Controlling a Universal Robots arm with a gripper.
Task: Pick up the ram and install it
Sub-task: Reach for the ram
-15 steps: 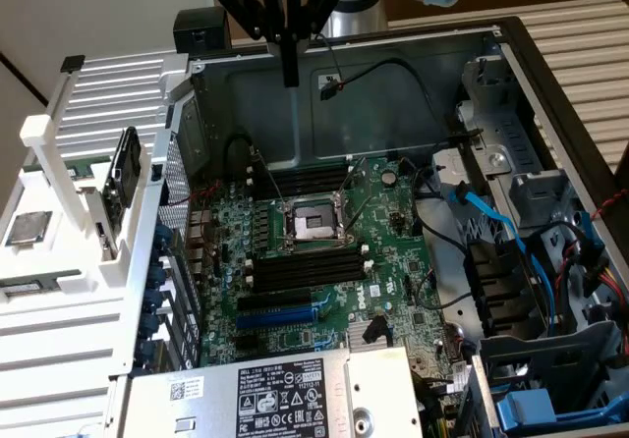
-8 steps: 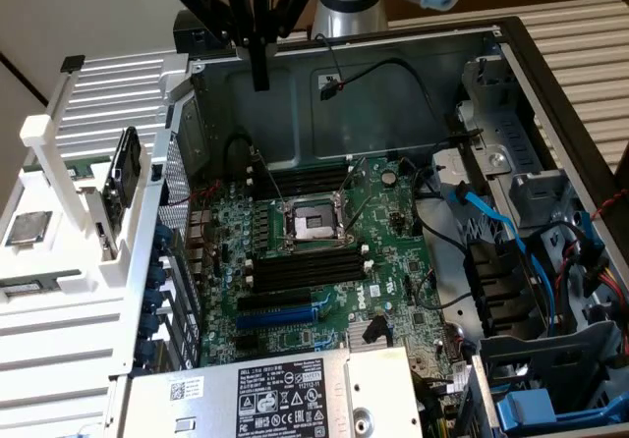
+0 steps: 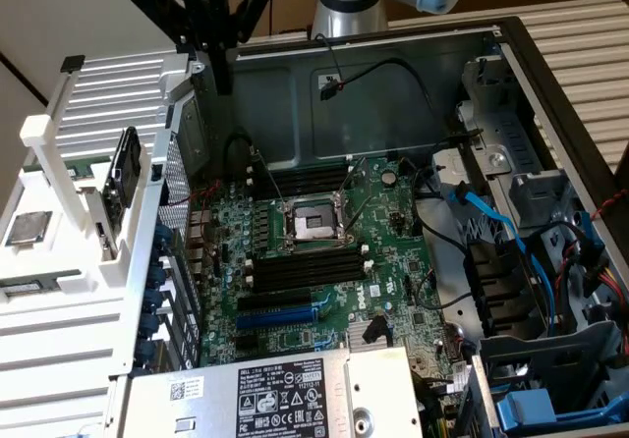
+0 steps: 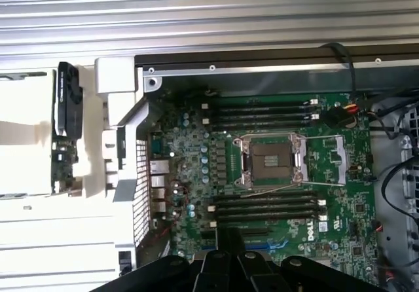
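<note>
The ram [image 4: 63, 164] is a narrow green board standing on edge in the white rack [image 4: 26, 141] beside the open computer case. My gripper [image 3: 224, 82] hangs high over the case's back edge, to the exterior view's right of the rack and well clear of the ram. Its fingers are shut together with nothing between them. In the wrist view the gripper [image 4: 229, 243] shows as a dark mass over the motherboard [image 4: 327, 194]. Black memory slots [image 3: 305, 266] lie below the processor socket [image 3: 313, 224], and more slots [image 3: 295, 178] lie above it.
A black part [image 3: 123, 171] leans in the rack, and a square silver chip [image 3: 28, 227] lies further to the exterior view's left. Cables [image 3: 511, 232] and drive bays fill the case's right side. A power supply [image 3: 285, 394] sits at the front edge.
</note>
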